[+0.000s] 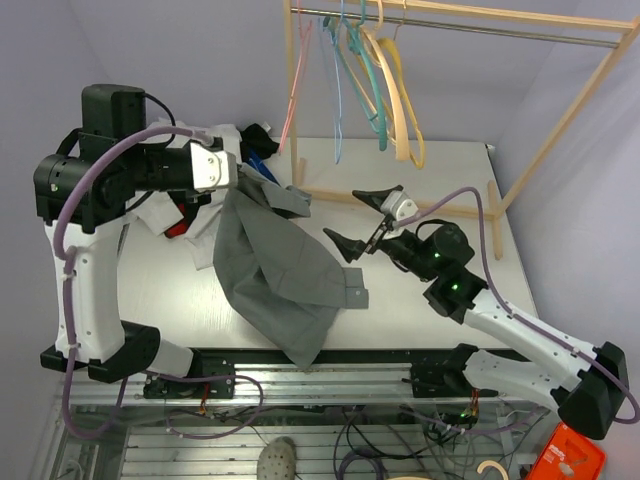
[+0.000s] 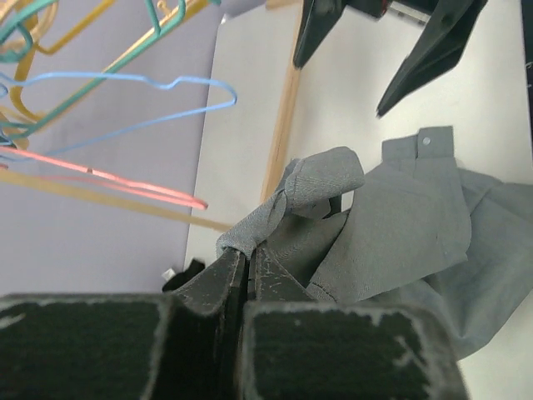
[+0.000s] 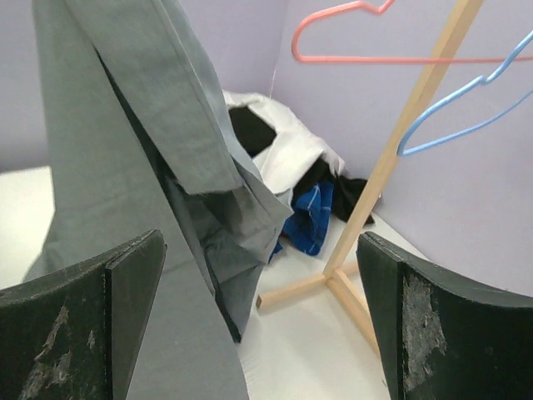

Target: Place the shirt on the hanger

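- The left gripper [image 2: 247, 260], black and two-fingered, is pinched tight on a bunched fold of the large grey button-front shirt [image 1: 285, 270].
- From that grip the shirt hangs and drapes across the white table [image 1: 170, 290], its lowest corner reaching the near edge.
- The right gripper [image 1: 358, 220] has its fingers spread wide, just beside the hanging cloth, holding nothing.
- The yellow plastic triangular hanger [image 1: 417, 135] hangs on the wooden rack [image 1: 560, 130] at the back, among pink, blue and teal hangers, well apart from the shirt.
- A heap of white and dark blue garments [image 3: 291, 158] lies behind the shirt, near the rack's foot.

Lilac walls [image 1: 200, 50] — white table [image 1: 170, 290] — wooden rack [image 1: 572, 115] at back.
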